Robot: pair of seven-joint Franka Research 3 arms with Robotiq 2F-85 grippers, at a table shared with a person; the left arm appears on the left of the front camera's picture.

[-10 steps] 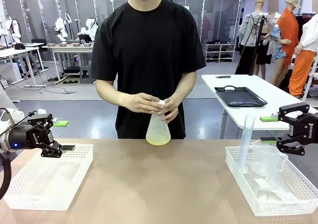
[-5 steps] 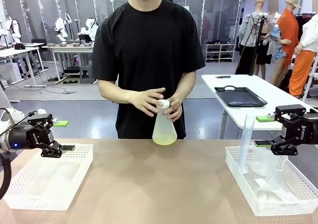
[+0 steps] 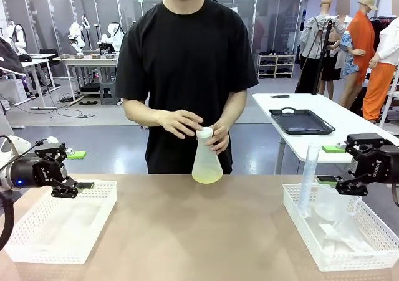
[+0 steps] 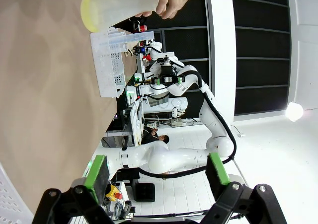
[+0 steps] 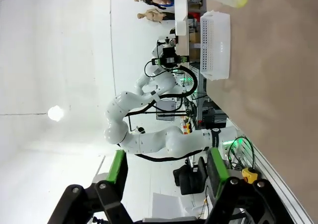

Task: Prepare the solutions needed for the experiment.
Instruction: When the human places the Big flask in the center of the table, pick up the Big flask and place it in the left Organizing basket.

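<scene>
The left gripper (image 3: 80, 169) has its green-padded fingers (image 4: 97, 172) spread wide with nothing between them, and it hangs over the far side of the white basket (image 3: 37, 237) at the robot's left. The right gripper (image 3: 332, 164) is parted too and holds nothing. It sits above the other white basket (image 3: 312, 240), just beside the tall clear cylinder (image 3: 307, 181) and over the beaker (image 3: 333, 200) standing in it. Across the brown table (image 3: 199, 231), at the middle of its far edge, the person has both hands on a frosted conical flask (image 3: 206, 156). One hand (image 3: 218, 138) grips the neck and the other hand (image 3: 177, 122) is next to the white cap (image 3: 204, 132). The solutions (image 3: 206, 178) lie as a shallow pale yellow-green pool, translucent, in the flask's wide bottom. The flask leans a little. From here I cannot tell whether its base touches the tabletop.
</scene>
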